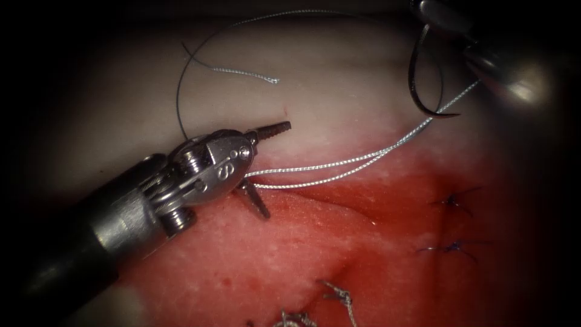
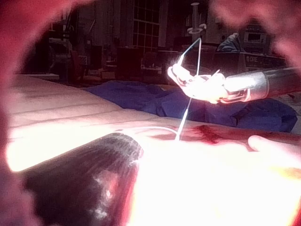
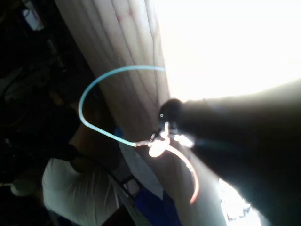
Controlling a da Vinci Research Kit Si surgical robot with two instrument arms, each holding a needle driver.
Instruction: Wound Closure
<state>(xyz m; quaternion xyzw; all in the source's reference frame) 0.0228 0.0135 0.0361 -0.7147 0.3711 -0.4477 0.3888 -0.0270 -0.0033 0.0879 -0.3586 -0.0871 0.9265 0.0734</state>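
Note:
My left tool (image 1: 277, 171) comes in from the lower left with its jaws spread wide, and nothing is clamped in them. Two strands of pale thread (image 1: 339, 166) start at the base of the jaws and run up to the right. My right tool (image 1: 426, 13) is at the upper right, shut on the curved needle (image 1: 416, 79) near its tail end. The needle hangs free over the pale tissue (image 1: 339, 72), outside it, with its point (image 1: 455, 114) low and to the right. In the right wrist view the needle (image 3: 186, 167) curves away from the shut jaws (image 3: 162, 136), and the thread (image 3: 94, 89) loops off its tail.
The red, wet cut (image 1: 339, 209) lies below the thread. Two dark stitches (image 1: 452, 200) (image 1: 451, 247) sit on its right side. Cut thread ends (image 1: 340, 297) lie at the bottom edge. A loose thread tail (image 1: 245, 72) and a dark loop (image 1: 180, 103) rest on the pale tissue at upper left.

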